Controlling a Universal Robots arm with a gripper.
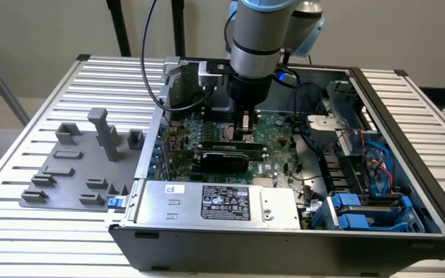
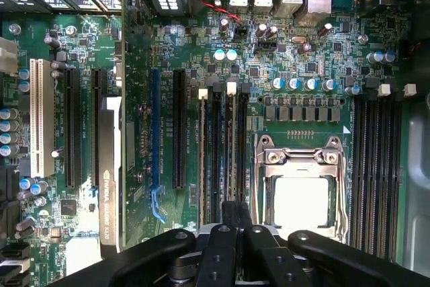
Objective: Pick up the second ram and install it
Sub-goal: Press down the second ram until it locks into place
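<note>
One grey holder tray (image 1: 76, 168) is seen at nine o'clock on the slatted tabletop (image 1: 44, 231). One open computer case (image 1: 284, 243) is centred. Over its motherboard (image 2: 322, 65), the gripper (image 2: 232, 223) is lowered, jaws closed and empty, above the memory slots (image 2: 218, 139).

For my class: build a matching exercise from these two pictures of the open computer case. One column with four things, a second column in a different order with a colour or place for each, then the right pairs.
Things:
1. holder tray
2. CPU socket
3. gripper
4. drive brackets

Descriptions:
A. blue, in the case's near corner
B. metal frame on the motherboard
C. grey, outside the case
D. black, shut, above the memory slots

Pairs: 1-C, 2-B, 3-D, 4-A
</note>
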